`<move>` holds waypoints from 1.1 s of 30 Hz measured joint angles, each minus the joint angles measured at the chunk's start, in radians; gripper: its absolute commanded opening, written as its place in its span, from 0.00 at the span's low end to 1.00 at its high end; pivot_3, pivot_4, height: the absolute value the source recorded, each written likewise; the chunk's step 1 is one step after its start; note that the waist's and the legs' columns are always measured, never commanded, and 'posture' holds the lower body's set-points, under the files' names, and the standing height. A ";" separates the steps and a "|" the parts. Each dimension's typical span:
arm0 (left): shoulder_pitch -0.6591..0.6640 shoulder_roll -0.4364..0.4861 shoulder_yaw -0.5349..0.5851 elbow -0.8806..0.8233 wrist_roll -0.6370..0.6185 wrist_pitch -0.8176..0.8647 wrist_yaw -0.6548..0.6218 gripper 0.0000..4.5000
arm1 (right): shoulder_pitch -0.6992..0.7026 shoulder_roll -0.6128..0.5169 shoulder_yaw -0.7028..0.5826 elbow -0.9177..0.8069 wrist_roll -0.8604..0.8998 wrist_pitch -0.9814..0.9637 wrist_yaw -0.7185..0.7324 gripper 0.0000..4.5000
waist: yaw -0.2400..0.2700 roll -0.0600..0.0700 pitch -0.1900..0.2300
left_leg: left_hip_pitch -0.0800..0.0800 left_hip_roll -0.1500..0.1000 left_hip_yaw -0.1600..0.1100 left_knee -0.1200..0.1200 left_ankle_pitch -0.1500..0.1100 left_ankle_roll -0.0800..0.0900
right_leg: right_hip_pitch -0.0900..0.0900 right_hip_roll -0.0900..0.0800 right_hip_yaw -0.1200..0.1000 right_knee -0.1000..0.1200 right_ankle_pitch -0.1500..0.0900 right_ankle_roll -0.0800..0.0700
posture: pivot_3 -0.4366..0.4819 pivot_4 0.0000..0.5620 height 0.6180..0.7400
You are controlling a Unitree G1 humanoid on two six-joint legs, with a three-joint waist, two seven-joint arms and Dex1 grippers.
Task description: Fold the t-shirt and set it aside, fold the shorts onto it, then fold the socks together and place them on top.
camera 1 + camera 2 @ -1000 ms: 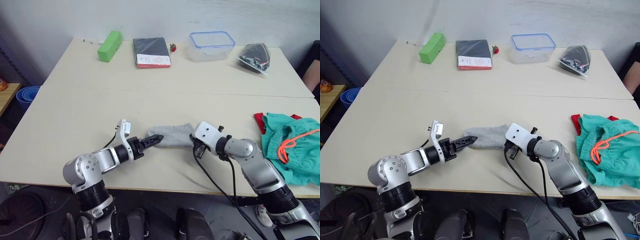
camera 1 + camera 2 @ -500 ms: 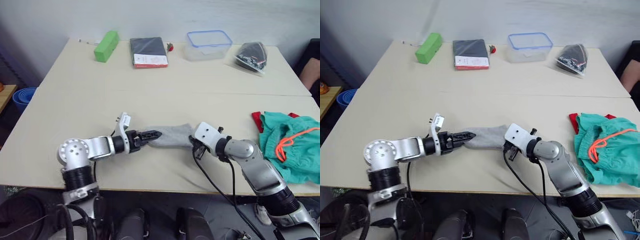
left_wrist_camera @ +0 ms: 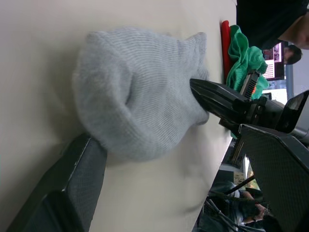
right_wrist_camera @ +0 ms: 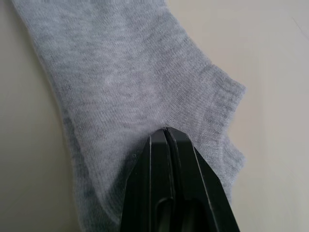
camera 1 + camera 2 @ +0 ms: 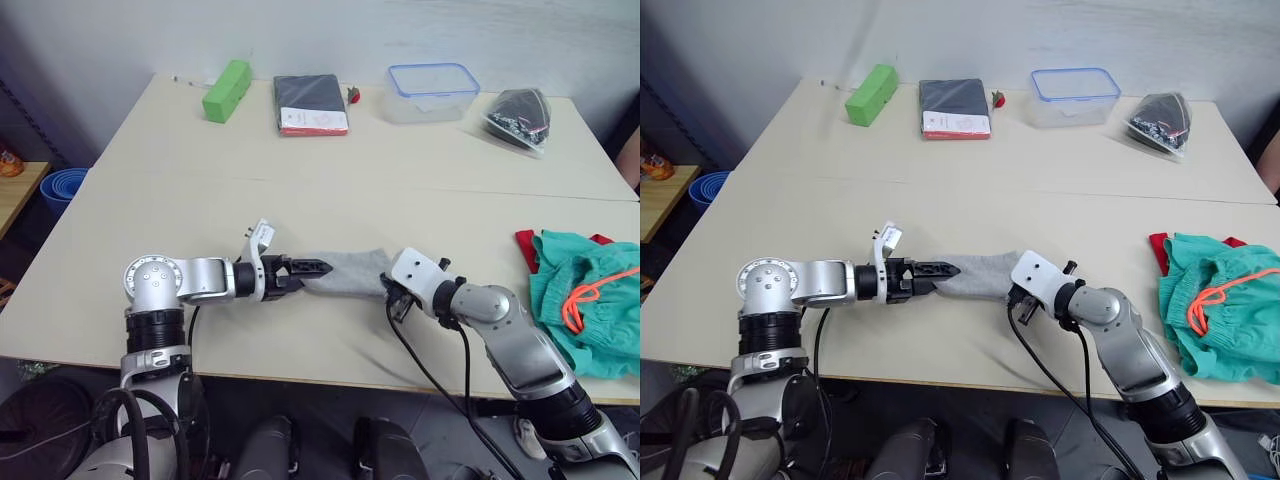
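Left gripper (image 5: 312, 267) turned mostly in place at the socks (image 5: 345, 274), w/ fingers spread round the toe end. Right gripper (image 4: 166, 140) pinches the cuff. Socks lie mid-table, soft & light; grab the ends.

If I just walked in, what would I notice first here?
Probably the grey socks stretched flat near the front of the table, with the left gripper at one end and the right gripper pinching the other end shut. Next, the teal-green shorts with a neon orange drawstring, heaped on the red t-shirt at the table's right edge.
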 measured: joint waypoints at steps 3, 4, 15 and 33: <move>-0.009 -0.034 0.028 0.007 0.040 0.000 0.006 0.87 | 0.000 0.000 -0.001 -0.003 0.000 0.009 -0.001 0.00 | 0.001 0.000 0.000 | 0.000 0.000 0.000 0.000 0.000 0.000 | 0.000 0.000 0.000 0.000 0.000 0.000 | 0.48 0.27 1.00; -0.010 -0.038 0.034 0.007 0.051 0.000 0.009 0.81 | 0.000 0.000 -0.001 -0.004 0.000 0.010 -0.001 0.00 | 0.001 0.000 0.000 | 0.000 0.000 0.000 0.000 0.000 0.000 | 0.000 0.000 0.000 -0.001 0.000 0.000 | 0.48 0.27 1.00; -0.024 -0.070 0.102 0.039 0.152 0.007 -0.001 0.05 | 0.007 0.000 -0.007 -0.019 0.003 0.018 -0.003 0.00 | -0.002 0.000 0.000 | -0.003 0.001 0.000 -0.001 0.000 -0.001 | -0.002 0.002 -0.001 -0.002 0.000 0.000 | 0.48 0.27 1.00; -0.204 0.066 -0.439 -0.126 0.354 -0.183 -0.375 0.01 | 0.014 0.012 -0.012 -0.019 0.002 0.011 -0.013 0.00 | -0.005 0.000 0.000 | -0.003 0.002 0.002 -0.004 0.002 -0.003 | -0.002 0.005 -0.004 -0.004 0.000 0.000 | 0.48 0.27 1.00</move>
